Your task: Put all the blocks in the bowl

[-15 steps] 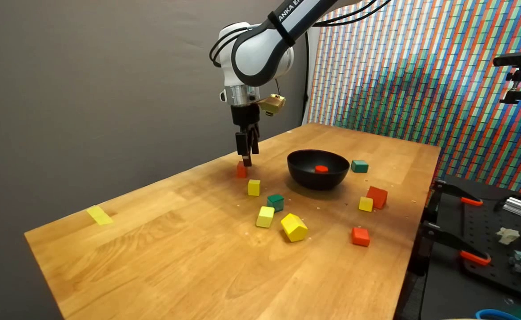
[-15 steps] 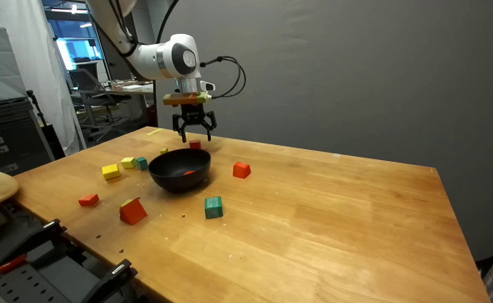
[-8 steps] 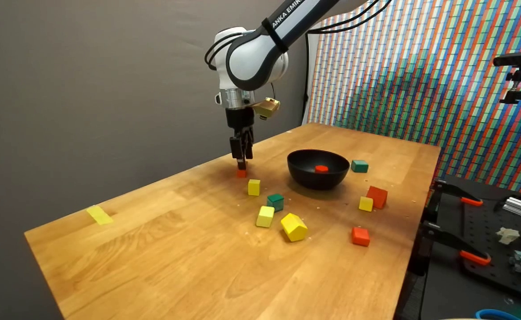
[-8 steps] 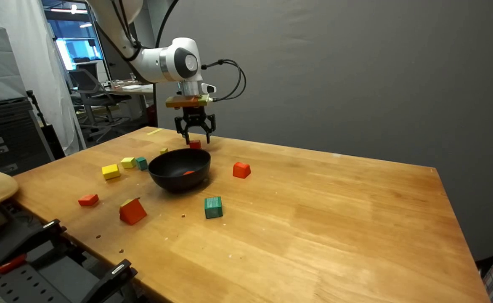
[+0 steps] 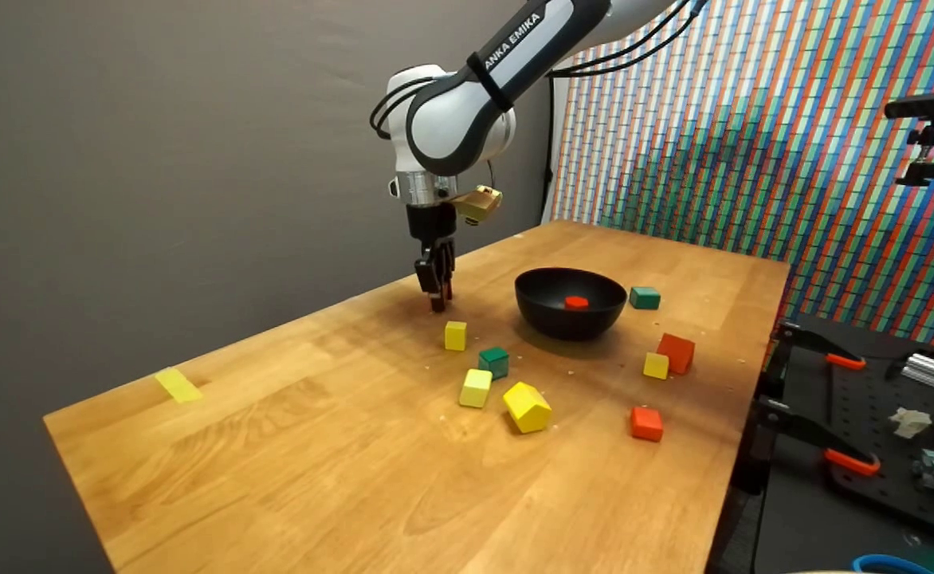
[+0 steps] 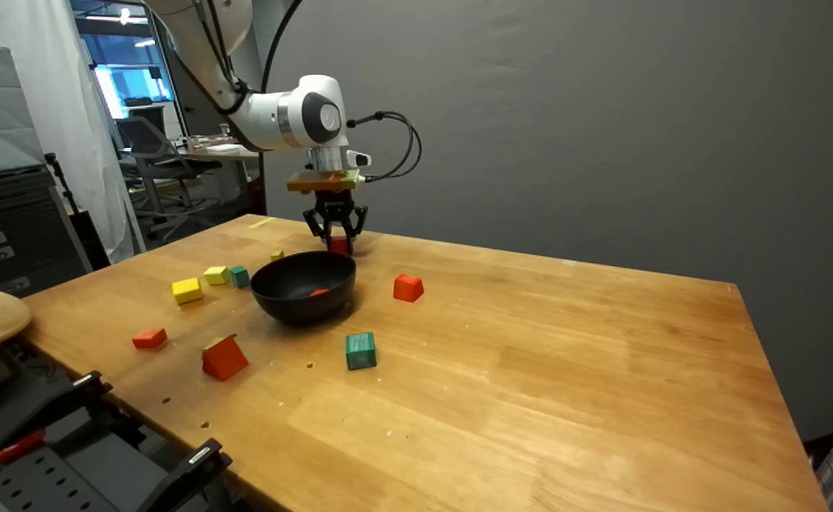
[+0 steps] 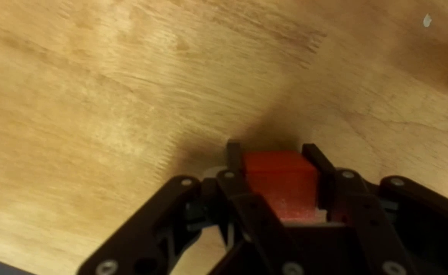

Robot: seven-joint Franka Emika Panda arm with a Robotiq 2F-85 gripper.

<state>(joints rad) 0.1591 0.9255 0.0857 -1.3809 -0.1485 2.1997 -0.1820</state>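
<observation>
In the wrist view my gripper [image 7: 271, 146] has a red block [image 7: 281, 187] between its fingers, which press close against both sides. The block still seems to be down on the table, at its far side in an exterior view [image 6: 340, 245]. The black bowl [image 5: 569, 325] stands nearby with one red block [image 5: 576, 303] inside. Loose on the wood lie yellow blocks [image 5: 527, 408] [image 5: 476, 389] [image 5: 456, 336] [image 5: 656, 366], green blocks [image 5: 493, 363] [image 5: 645, 298] and red blocks [image 5: 646, 424] [image 5: 676, 354]. One more red block [image 6: 408, 288] shows beside the bowl in an exterior view.
A flat yellow strip [image 5: 178, 385] is on the table near its edge. A grey wall [image 6: 566, 128] rises close behind the gripper's side of the table [image 5: 339, 462]. Black clamps [image 5: 814, 437] sit along the opposite edge.
My gripper has come down over the red block by the wall, and its fingers have drawn together around it. The other blocks and the bowl have stayed where they were.
</observation>
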